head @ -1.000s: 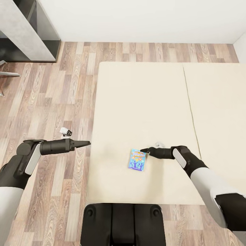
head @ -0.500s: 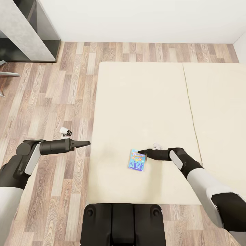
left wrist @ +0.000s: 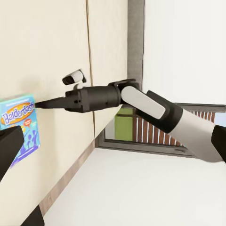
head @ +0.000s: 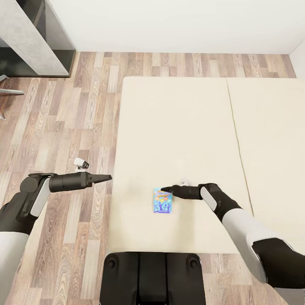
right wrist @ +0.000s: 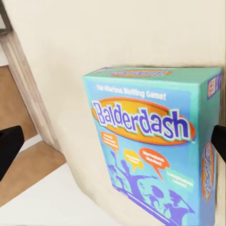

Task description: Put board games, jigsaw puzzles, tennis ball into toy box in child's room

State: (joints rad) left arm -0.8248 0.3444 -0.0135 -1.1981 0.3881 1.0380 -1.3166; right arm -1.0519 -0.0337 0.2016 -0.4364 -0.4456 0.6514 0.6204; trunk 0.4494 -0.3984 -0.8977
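One blue board game (head: 162,201) — flat on the bed (head: 178,127), its top edge touching the right gripper (head: 163,189); finger gap hard to judge. Left gripper (head: 109,177) — fingers wide open over the floor (head: 63,127).

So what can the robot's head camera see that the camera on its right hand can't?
Head camera alone: the left gripper out over the wood floor, the right gripper at the blue game box's top edge, the white wall and a grey cabinet.

Right wrist camera alone: the printed name "Balderdash".

Both: the blue game box lying on the cream bed.
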